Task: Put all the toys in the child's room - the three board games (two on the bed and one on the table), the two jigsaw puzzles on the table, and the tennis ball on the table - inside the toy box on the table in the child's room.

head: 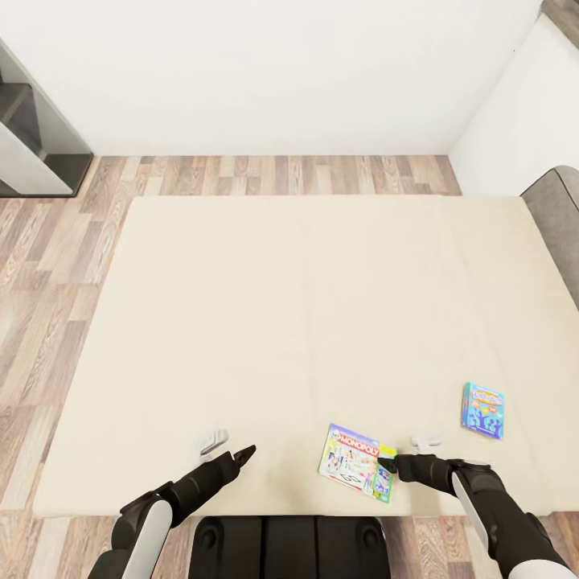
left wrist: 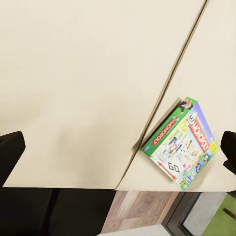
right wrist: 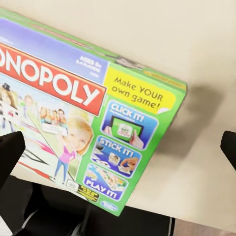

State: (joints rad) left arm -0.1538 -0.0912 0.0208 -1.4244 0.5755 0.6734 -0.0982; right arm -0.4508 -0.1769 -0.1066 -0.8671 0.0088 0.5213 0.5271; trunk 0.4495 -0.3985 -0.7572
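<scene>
My right tool, spread open at the MONOPOLY box on the bed, must close next (left tool idle, also open).

Both arms extended forward and low, left gripper jaws apart, right gripper jaws apart, empty.

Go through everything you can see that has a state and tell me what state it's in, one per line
MONOPOLY box: closed, flat on the bed near its front edge, not gripped.
Blue game box: closed, flat on the bed, untouched.
Right gripper: open, at the MONOPOLY box's right edge.
Left gripper: over the mattress, holding nothing; open.
Bed: bare beige mattress.
</scene>
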